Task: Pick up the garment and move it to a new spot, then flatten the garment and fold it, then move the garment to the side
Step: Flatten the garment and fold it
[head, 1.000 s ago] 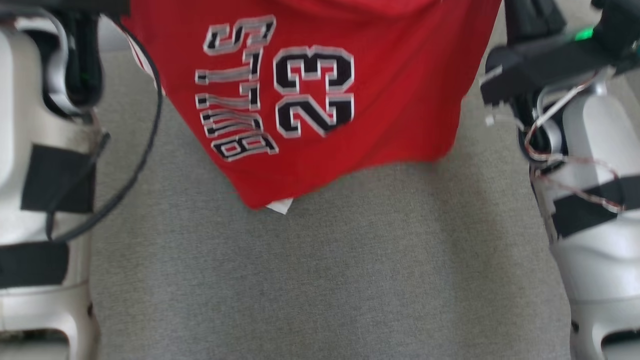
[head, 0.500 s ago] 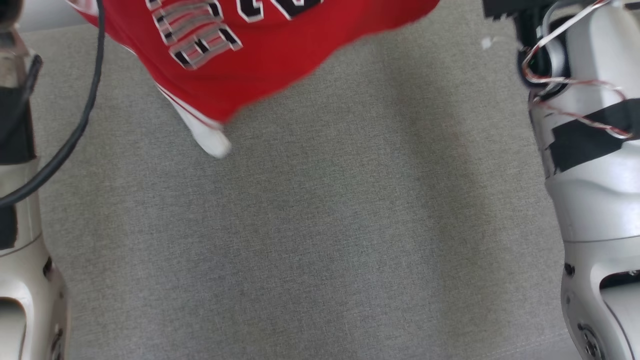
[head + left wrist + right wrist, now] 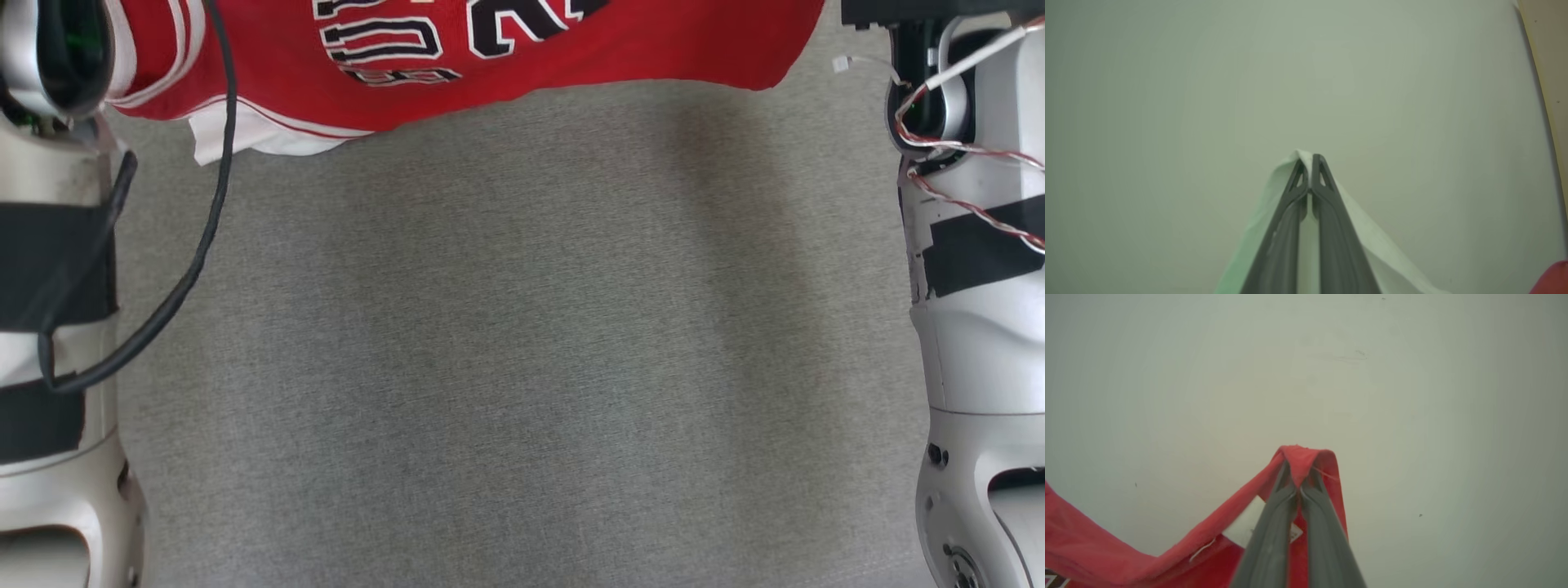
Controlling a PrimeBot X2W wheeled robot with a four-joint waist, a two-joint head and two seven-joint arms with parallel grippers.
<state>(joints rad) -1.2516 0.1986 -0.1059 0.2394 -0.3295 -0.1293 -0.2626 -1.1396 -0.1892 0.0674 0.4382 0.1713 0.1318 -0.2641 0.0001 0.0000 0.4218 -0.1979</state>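
Note:
The garment [image 3: 522, 41] is a red jersey with black-and-white lettering and white trim. It hangs in the air across the top of the head view, above the grey cloth surface [image 3: 522, 367]. My left gripper [image 3: 1309, 157] is shut on a white edge of the garment [image 3: 1372, 241]. My right gripper [image 3: 1299, 467] is shut on a red fold of the garment [image 3: 1306, 455], and the cloth sags away to the left. Both pale forearms rise along the head view's left and right sides [image 3: 49, 286] [image 3: 971, 286].
The grey cloth surface spreads wide below the hanging jersey. A black cable [image 3: 196, 245] loops beside my left forearm, and red-and-white wires [image 3: 963, 163] run along my right one. Both wrist views face a pale plain wall [image 3: 1249, 81].
The head view has shifted between frames. The jersey hangs spread wider and more level now, its lower hem higher in view; a second ago it drooped to a point with the number showing.

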